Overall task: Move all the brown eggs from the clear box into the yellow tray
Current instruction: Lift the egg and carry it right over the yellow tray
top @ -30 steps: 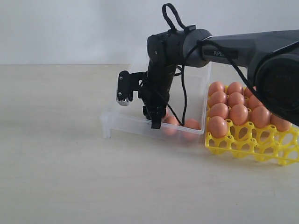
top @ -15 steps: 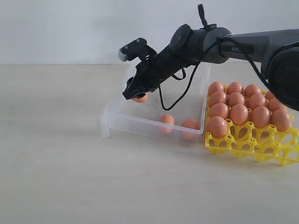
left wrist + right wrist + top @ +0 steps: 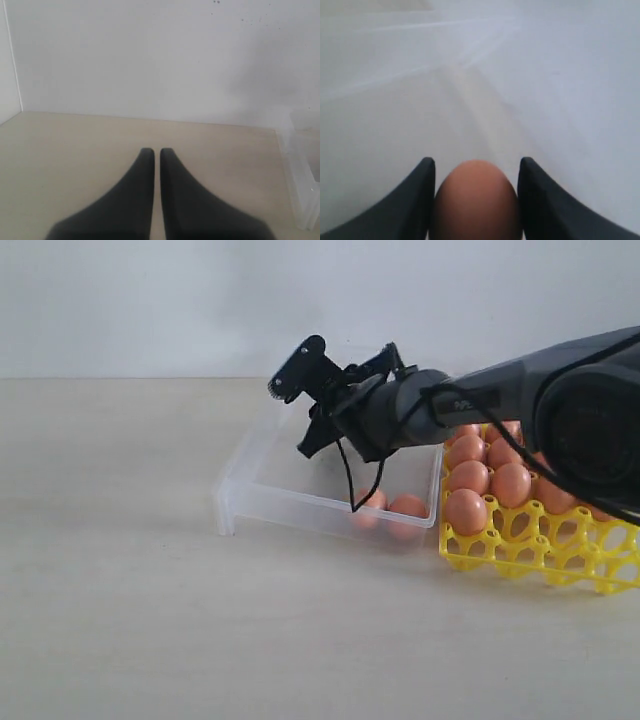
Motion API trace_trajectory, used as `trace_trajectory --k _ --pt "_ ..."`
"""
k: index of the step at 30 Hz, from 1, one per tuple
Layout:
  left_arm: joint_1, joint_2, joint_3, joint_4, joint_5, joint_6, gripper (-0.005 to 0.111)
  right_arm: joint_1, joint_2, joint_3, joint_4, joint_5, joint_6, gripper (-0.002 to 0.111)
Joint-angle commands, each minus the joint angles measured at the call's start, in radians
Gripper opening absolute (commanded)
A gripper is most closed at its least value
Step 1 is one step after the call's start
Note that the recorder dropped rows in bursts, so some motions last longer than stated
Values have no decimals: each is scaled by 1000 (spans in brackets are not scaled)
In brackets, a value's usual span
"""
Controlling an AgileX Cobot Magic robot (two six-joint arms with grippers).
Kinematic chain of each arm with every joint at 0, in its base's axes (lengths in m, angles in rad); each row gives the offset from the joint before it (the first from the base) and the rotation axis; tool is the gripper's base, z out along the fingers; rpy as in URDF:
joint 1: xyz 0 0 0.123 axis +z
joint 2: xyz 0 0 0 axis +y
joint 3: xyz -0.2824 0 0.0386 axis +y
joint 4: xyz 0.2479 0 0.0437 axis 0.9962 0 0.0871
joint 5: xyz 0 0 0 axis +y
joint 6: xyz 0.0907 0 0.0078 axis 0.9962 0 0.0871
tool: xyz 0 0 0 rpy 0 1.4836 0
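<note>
In wrist view, R claw (image 3: pixel 476 163) grips egg (image 3: pixel 476 202).

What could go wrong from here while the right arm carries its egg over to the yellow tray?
1. The held egg sits only between the right gripper's two fingers, raised over the clear box; a slip would likely crack it.
2. The yellow tray's free cups lie beside seated eggs, so a careless descent could knock them.
3. The arm's dangling cable hangs near the eggs left in the box and might drag them.
</note>
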Motion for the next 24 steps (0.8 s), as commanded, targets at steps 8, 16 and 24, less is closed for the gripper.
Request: trace_trajectory --k 8,16,24 --pt "-4 -3 3 -2 2 -1 4 69 -101 93 -425 -427 1016 0" --pt "-4 -3 3 -2 2 -1 4 -6 -295 506 -1023 -657 1665 0" --pt "-4 -3 3 -2 2 -1 4 -384 -469 902 -1868 -765 2186 0"
